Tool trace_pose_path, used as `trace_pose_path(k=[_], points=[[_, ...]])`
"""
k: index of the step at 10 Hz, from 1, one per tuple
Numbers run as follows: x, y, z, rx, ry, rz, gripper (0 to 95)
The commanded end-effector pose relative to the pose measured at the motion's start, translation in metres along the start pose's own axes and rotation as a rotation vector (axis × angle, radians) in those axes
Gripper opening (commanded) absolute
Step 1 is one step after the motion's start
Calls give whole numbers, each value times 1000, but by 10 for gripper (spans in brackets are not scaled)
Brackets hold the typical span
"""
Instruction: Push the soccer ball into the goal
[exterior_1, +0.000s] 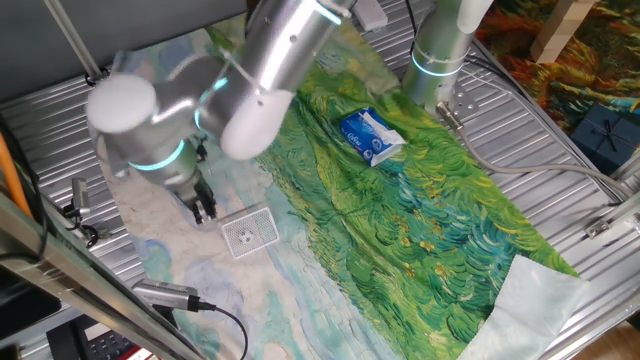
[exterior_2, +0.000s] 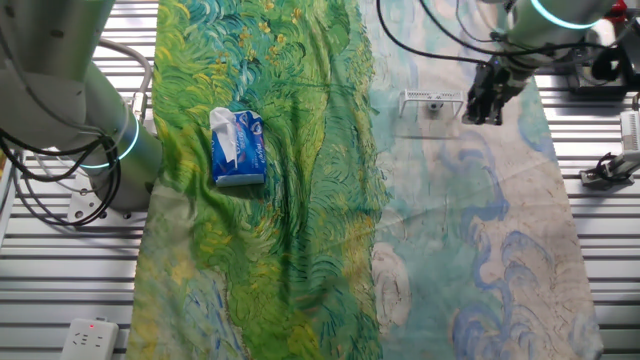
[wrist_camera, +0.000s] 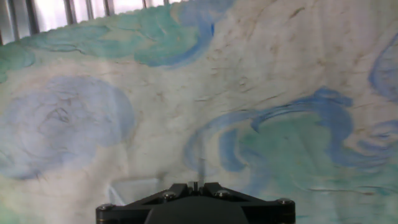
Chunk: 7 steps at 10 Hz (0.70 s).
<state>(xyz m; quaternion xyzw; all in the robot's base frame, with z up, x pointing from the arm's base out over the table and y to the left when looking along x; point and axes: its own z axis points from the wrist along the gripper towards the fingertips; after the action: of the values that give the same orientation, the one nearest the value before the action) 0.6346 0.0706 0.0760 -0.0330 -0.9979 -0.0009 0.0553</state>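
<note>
The goal (exterior_1: 250, 231) is a small white mesh frame lying on the pale part of the painted cloth; it also shows in the other fixed view (exterior_2: 431, 103). A tiny dark-spotted ball (exterior_1: 245, 237) sits within the frame, and shows in the other fixed view (exterior_2: 435, 105) too. My gripper (exterior_1: 204, 211) stands just left of the goal, fingers down and close to the cloth, with a small gap to the frame. In the other fixed view the gripper (exterior_2: 484, 108) is right of the goal. In the hand view the gripper (wrist_camera: 194, 185) is shut and empty over bare cloth; the ball is not visible there.
A blue-and-white tissue packet (exterior_1: 372, 136) lies on the green part of the cloth (exterior_2: 238, 148). A second arm's base (exterior_1: 440, 55) stands at the cloth's far edge. A metal cylinder with a cable (exterior_1: 166, 293) lies near the front left.
</note>
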Motion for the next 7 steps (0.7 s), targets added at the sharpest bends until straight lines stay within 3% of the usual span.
trace_pose_path(k=[1, 2, 3, 4, 7], points=[[3, -29, -23, -3, 6, -74, 0], [6, -39, -32, -3, 14, -99, 0], [11, -49, -43, 0, 65, -119, 0], [13, -54, -47, 1, 80, -123, 0], [12, -55, -46, 1, 77, -109, 0]])
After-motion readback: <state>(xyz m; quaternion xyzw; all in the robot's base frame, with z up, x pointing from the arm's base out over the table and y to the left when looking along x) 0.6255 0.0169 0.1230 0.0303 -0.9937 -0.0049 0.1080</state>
